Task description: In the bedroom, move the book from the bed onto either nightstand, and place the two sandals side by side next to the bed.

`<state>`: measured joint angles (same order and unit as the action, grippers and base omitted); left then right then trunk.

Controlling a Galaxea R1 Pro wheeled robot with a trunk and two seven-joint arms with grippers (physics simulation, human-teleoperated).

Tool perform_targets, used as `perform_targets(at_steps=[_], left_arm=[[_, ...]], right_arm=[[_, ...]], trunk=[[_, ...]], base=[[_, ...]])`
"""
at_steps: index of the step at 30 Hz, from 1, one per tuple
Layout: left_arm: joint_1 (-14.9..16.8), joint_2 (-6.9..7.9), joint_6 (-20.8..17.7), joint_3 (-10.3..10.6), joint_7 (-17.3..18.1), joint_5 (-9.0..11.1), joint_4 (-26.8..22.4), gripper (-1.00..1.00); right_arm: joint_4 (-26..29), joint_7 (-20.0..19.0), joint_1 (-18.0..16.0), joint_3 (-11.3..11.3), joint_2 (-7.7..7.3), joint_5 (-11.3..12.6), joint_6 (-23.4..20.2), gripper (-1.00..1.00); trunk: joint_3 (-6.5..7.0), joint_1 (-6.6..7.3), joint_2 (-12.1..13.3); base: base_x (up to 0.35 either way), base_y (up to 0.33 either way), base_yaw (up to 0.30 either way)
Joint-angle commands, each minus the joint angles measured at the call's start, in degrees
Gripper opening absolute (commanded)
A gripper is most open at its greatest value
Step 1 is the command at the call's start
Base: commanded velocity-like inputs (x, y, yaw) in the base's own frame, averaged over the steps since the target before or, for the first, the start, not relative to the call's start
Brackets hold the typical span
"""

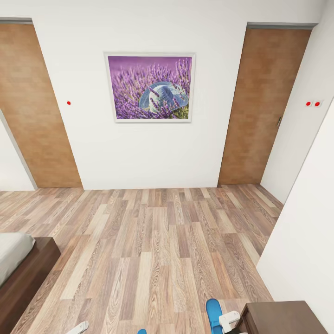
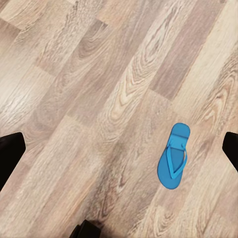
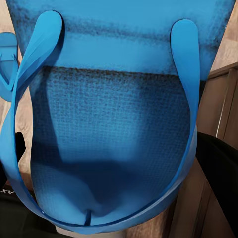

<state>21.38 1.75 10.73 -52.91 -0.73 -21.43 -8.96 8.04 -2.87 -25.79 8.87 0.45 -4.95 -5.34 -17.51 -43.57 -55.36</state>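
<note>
One blue sandal (image 3: pixel 114 129) is seen very close in the right wrist view, and my right gripper (image 1: pixel 228 322) is shut on it. In the head view this sandal (image 1: pixel 214 314) hangs at the bottom edge beside the dark nightstand (image 1: pixel 278 317). The other sandal (image 2: pixel 173 156) lies flat on the plank floor below my open left gripper (image 2: pixel 119 148), whose dark fingertips (image 2: pixel 10 153) stand wide apart; a sliver of that sandal (image 1: pixel 142 331) reaches the head view's lower edge. A corner of the bed (image 1: pixel 39 262) lies at lower left. The book is out of view.
Ahead is a white wall with a framed lavender picture (image 1: pixel 149 87) between two brown wood panels (image 1: pixel 264 106). A white wall (image 1: pixel 306 232) runs close along the right. Wood-plank floor (image 1: pixel 157 241) stretches between the bed corner and the nightstand.
</note>
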Motion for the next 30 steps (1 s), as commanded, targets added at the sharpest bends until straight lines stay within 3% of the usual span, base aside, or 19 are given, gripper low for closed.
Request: perform_targets(at_steps=[1,15,30], left_arm=[[0.06,0.02,0.26,-0.44,-0.07,-0.61,0.09,1.00],[0.06,0.07,0.26,-0.44,-0.15,-0.63,0.09,1.00],[0.06,0.04,0.26,-0.44,-0.15,-0.63,0.09,1.00]], right_arm=[[0.13,-0.11,-0.02,0.10,-0.01,-0.50,-0.37,-1.00],[0.13,-0.11,-0.02,0.10,-0.01,-0.50,-0.37,-1.00],[0.13,-0.11,0.01,0.10,-0.01,-0.50,-0.37,-1.00]], trunk=[[-0.07,0.00,-0.05],[-0.07,0.00,-0.05],[-0.07,0.00,-0.05]], base=[[0.003,0.000,-0.003],[0.146,-0.024,-0.001],[0.043,-0.008,0.000]])
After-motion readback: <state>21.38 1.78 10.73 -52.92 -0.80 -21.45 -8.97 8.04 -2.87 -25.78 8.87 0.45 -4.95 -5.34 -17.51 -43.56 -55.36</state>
